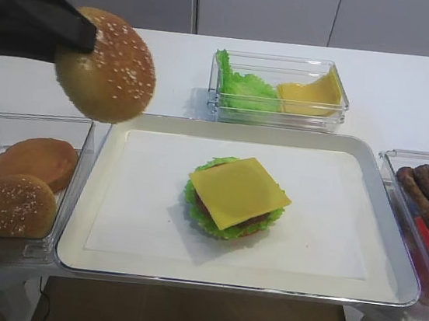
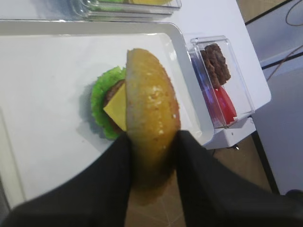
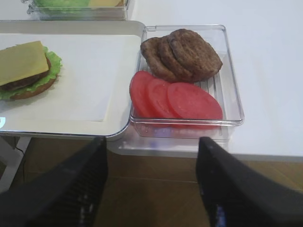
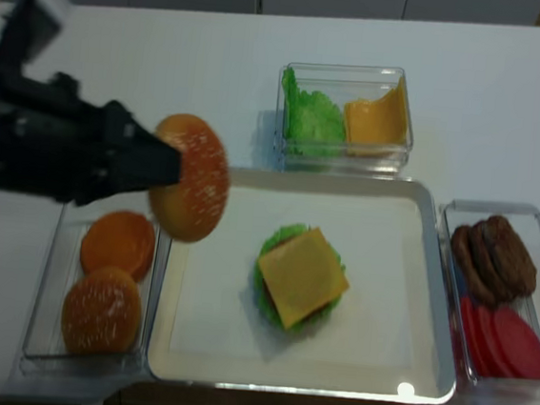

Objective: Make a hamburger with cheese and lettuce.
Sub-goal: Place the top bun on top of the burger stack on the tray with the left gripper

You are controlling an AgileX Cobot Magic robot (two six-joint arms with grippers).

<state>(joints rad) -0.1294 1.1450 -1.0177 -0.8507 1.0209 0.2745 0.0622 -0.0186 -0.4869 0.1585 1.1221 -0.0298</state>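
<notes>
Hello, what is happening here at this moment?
A robot is building a hamburger on the tray. So far the stack ends with cheese over the patty and lettuce. The left gripper holds a sesame bun top in the air, left of the stack, not yet placed. The right gripper is open and empty.

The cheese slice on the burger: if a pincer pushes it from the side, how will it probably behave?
The cheese looks thin and flat, so it is probably light and would slide off the patty. Its corners overhang the lettuce without drooping, so it seems fairly stiff.
</notes>
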